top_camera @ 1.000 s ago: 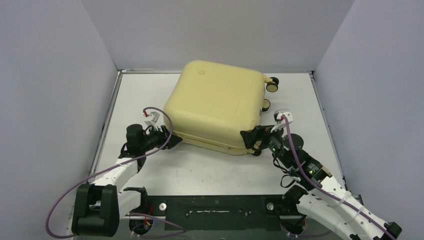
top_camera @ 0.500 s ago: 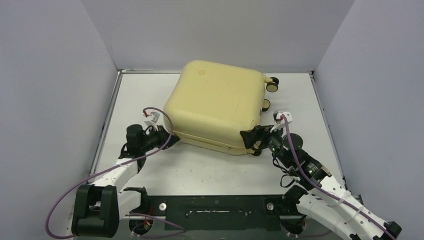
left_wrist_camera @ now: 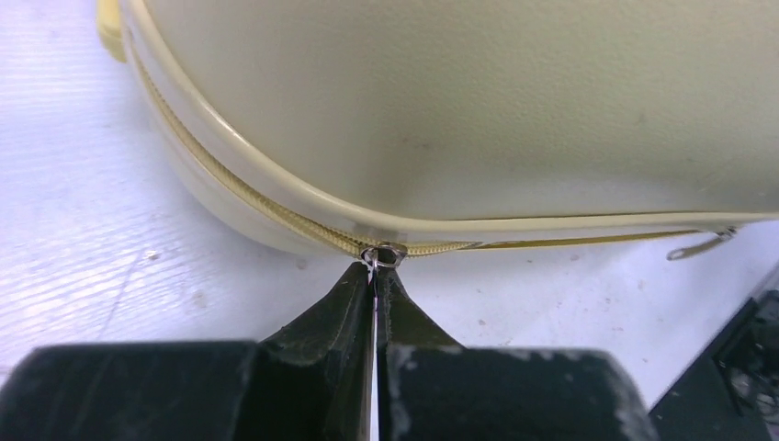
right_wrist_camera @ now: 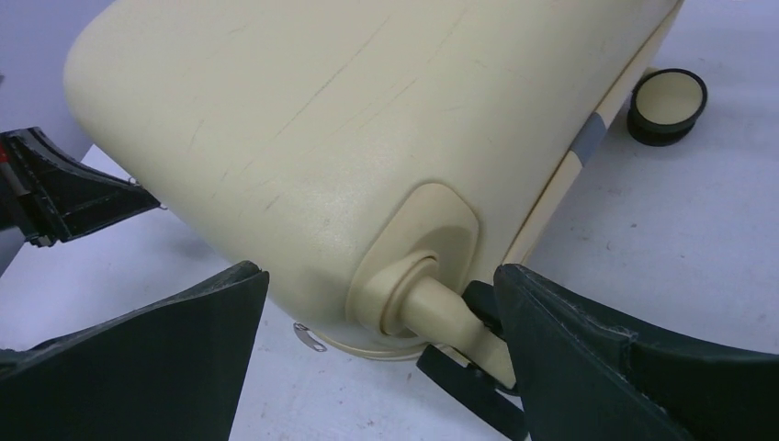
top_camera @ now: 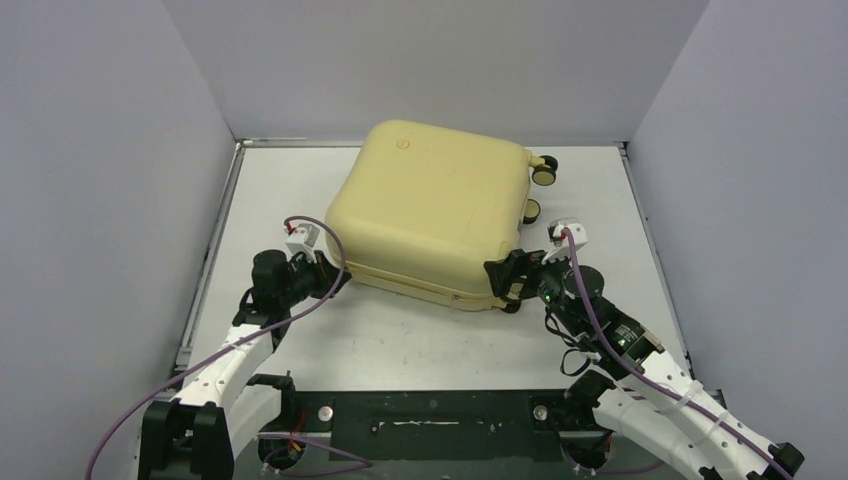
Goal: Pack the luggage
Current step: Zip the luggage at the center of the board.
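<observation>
Left gripper [left_wrist_camera: 375,270] pinches one zipper pull [left_wrist_camera: 387,252] on the one luggage [top_camera: 440,205].

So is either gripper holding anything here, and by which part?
The left gripper is shut on the zipper pull of the luggage, pinching its small metal tab. The right gripper stands open around a luggage corner, holding nothing.

Left arm [top_camera: 235,345] and right arm [top_camera: 650,385]: white link shells, black joint housings. Purple cable [top_camera: 590,310] runs the length of each, ending at a small white wrist mount [top_camera: 303,238]. Gripper fingers [right_wrist_camera: 156,358] matte black, wedge-shaped, edges scuffed pale. Black base plate [top_camera: 430,410] between the bases, two round silver bolts [top_camera: 323,412] on it
</observation>
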`<state>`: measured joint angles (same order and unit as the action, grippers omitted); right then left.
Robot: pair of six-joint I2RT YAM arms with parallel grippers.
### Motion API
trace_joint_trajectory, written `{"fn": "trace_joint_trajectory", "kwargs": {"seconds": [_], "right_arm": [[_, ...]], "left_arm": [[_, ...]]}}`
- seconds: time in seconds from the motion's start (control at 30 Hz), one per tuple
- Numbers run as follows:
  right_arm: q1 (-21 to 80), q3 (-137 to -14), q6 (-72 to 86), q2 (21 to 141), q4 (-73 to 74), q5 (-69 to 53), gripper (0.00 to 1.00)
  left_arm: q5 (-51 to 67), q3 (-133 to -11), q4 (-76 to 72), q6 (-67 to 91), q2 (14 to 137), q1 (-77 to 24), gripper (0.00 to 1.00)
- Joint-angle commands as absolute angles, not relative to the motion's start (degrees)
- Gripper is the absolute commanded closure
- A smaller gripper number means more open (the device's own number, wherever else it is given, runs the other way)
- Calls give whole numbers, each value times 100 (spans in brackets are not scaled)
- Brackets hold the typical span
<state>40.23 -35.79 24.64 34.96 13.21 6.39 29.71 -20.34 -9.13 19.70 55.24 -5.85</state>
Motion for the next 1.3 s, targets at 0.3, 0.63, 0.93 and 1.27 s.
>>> {"fn": "trace_joint_trajectory", "kwargs": {"seconds": [0.3, 0.63, 0.93, 1.27], "right_arm": [[4061, -4131, 2852, 3613, 2709, 1558, 0], [4059, -3761, 2603, 3718, 2155, 338, 0], [4056, -3903, 2059, 4351, 2129, -355, 10], [4128, -4154, 1770, 4834, 2321, -302, 47]], "left_arm": [[566, -2522, -27, 1276, 4948, -761, 100], [359, -2615, 224, 1218, 4859, -1021, 100], [160, -2863, 558, 1021, 4760, -1024, 100], [47, -3024, 782, 768, 4794, -1026, 100]]}}
